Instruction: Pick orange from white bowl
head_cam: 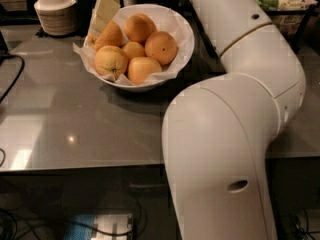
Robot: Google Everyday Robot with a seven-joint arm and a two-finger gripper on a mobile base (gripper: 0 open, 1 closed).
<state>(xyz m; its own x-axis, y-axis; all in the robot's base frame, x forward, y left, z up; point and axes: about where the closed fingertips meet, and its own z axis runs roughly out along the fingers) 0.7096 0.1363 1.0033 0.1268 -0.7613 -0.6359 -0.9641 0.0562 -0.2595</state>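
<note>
At the bowl's [186, 30] back-left rim the gripper [107, 10] is hovering, wide or narrow I cannot tell, and is risking snagging the paper [81, 49] or nudging neighbours crowding the orange [112, 36] inside.

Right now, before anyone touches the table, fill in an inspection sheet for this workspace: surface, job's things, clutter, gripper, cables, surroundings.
Surface: grey table, glossy, with a light reflection near the front left.
Job's things: white bowl, paper-lined, holding six oranges; the orange at rear left lies nearest the gripper.
Clutter: stack of beige bowls behind and left of the white bowl.
Gripper: gripper at the white bowl's rear left rim, beside the oranges; none lifted out.
Cables: black cable looping on the table's left edge.
Surroundings: basket with green items at rear right; white arm fills the right foreground.
</note>
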